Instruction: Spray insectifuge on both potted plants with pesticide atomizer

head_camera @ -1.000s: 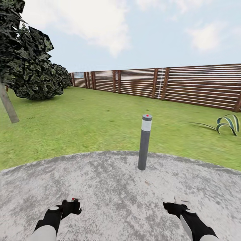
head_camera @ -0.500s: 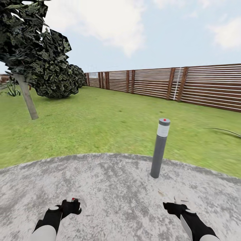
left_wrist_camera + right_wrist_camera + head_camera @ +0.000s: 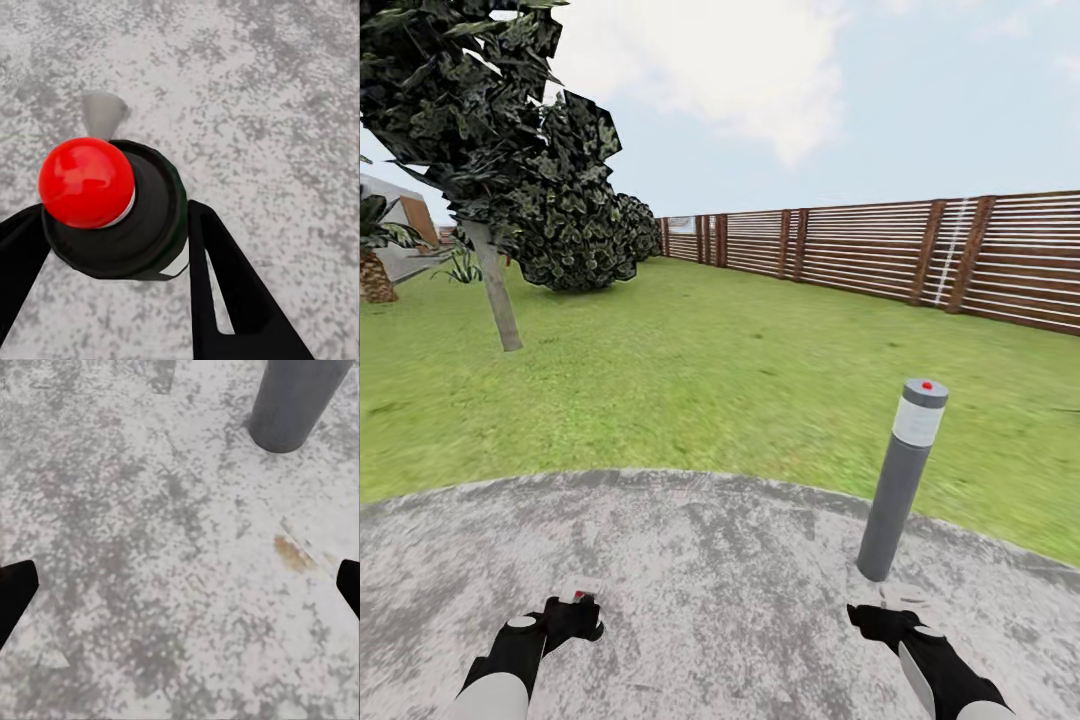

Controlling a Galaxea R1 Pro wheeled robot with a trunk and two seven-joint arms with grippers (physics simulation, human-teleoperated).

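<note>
Left gripper point(image 3: 582, 603) low over patio point(image 3: 710, 560), clamping atomizer point(image 3: 120, 214) (red-topped).

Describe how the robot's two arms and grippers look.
Both arms are alike: pale grey-white forearm shells ending in black wrists, each with a round grey-white cap. The left gripper and right gripper have black fingers in the head view; the wrist views show black, tapering finger edges.

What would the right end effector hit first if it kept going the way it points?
Probably the patio: the right end effector points down at bare paving. The grey post stands off to one side, likely missed.
</note>
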